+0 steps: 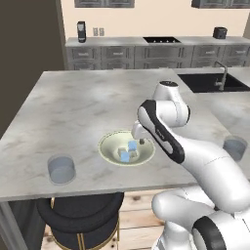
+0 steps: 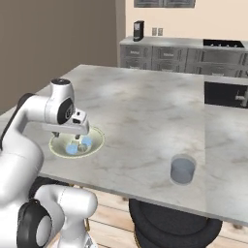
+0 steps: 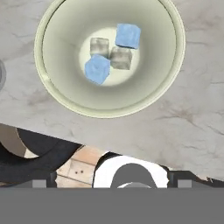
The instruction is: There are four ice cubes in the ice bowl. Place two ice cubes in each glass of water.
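Hovering over ice bowl [image 3: 170, 65], gripper [image 1: 138, 138] spread wide; hand view separates four ice cubes [image 3: 112, 54].

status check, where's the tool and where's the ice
Tool open, empty, above the bowl. Four cubes clustered in the bowl. Both glasses on the counter, no ice in them. Nothing in the way.

Both base views look forward and down across the counter [image 1: 73, 107] from opposite sides, sharing the ice bowl [image 1: 108, 146]; the hand view looks down closely into it.
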